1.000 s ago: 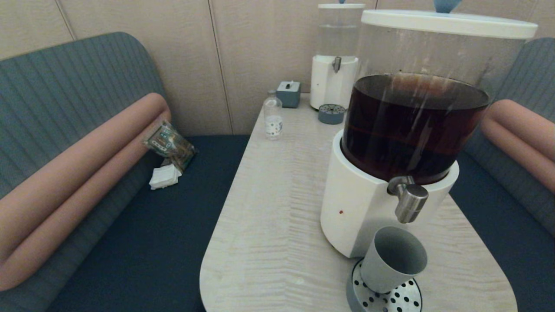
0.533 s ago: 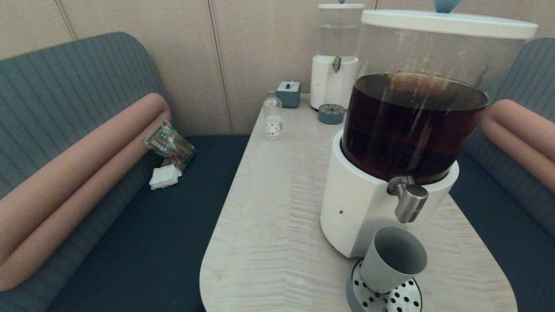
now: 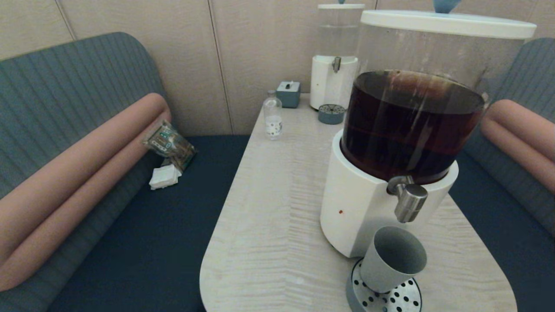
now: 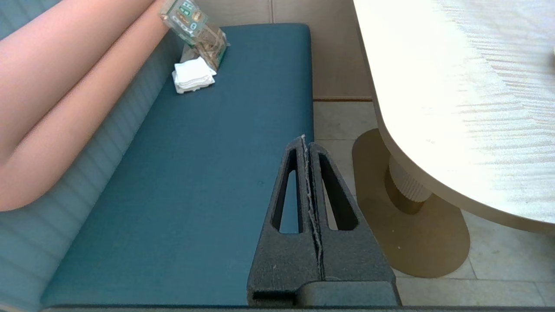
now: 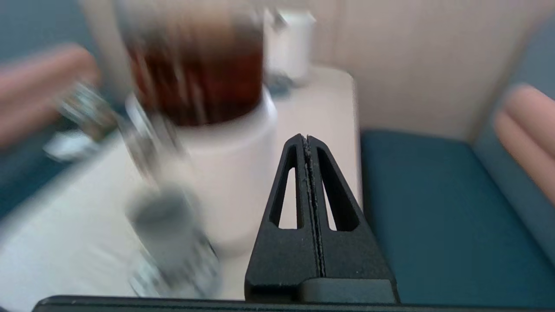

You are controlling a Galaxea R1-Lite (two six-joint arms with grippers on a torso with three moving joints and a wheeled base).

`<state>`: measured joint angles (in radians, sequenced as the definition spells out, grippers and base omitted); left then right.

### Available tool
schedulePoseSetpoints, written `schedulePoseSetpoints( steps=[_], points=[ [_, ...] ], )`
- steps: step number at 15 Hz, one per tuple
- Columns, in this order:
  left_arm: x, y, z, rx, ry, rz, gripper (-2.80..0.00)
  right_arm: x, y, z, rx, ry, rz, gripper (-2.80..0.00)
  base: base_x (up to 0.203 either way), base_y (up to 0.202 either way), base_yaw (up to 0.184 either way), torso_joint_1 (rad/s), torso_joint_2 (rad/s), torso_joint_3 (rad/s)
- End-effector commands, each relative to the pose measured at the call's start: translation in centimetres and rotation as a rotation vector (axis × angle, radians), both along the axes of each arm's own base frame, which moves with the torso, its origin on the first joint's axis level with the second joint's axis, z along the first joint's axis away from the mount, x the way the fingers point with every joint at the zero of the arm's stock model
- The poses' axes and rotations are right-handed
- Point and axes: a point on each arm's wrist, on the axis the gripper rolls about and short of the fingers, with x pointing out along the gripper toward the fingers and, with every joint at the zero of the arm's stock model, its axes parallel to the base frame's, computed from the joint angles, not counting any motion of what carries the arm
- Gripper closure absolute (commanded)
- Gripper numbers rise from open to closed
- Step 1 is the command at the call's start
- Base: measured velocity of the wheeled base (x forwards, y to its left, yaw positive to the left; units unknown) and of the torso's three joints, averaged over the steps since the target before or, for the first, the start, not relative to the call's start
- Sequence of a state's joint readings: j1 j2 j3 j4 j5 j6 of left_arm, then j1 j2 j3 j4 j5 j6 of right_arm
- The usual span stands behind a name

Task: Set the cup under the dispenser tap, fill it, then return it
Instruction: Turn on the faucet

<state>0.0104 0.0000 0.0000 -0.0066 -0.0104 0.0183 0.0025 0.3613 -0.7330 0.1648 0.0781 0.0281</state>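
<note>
Cup [image 3: 392, 259]: plain grey-green, matte. Beneath cup, drip tray [image 3: 401, 299]: silver, black dot pattern. Dispenser tap [image 3: 407, 201] above cup: brushed steel. Behind tap, dispenser [image 3: 368, 208]: white base, dark brown liquid in clear tank. Table [image 3: 277, 208]: pale wood grain. Bench seat [image 3: 147, 242] beside table: dark blue; bolster [image 3: 65, 186]: salmon pink. Both grippers [image 4: 305, 143] [image 5: 305, 141]: black.

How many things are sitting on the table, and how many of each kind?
Drink dispensers: 2
Drip trays: 2
Cups: 1
Small bottles: 1
Small grey boxes: 1
Total: 7
</note>
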Motion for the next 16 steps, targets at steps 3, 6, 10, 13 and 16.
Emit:
schedulePoseSetpoints(
  steps=[3,6,10,13,16],
  points=[
    [0.0,0.0,0.0,0.0,0.001,0.0,0.0,8.9,0.4,9.4,0.022,0.185,0.129,0.0,0.0,0.0,0.0,0.0,0.0,0.0],
    [0.0,0.0,0.0,0.0,0.0,0.0,0.0,15.2,1.6,10.4,0.027,0.41,0.299,0.0,0.0,0.0,0.0,0.0,0.0,0.0],
    [0.0,0.0,0.0,0.0,0.001,0.0,0.0,20.5,3.5,8.6,-0.014,0.677,0.393,0.0,0.0,0.0,0.0,0.0,0.0,0.0],
    [0.0,0.0,0.0,0.0,0.0,0.0,0.0,21.2,4.2,8.2,-0.034,0.718,0.447,0.0,0.0,0.0,0.0,0.0,0.0,0.0],
    [0.0,0.0,0.0,0.0,0.0,0.0,0.0,21.3,4.5,8.5,-0.029,0.712,0.504,0.0,0.0,0.0,0.0,0.0,0.0,0.0]
  ],
)
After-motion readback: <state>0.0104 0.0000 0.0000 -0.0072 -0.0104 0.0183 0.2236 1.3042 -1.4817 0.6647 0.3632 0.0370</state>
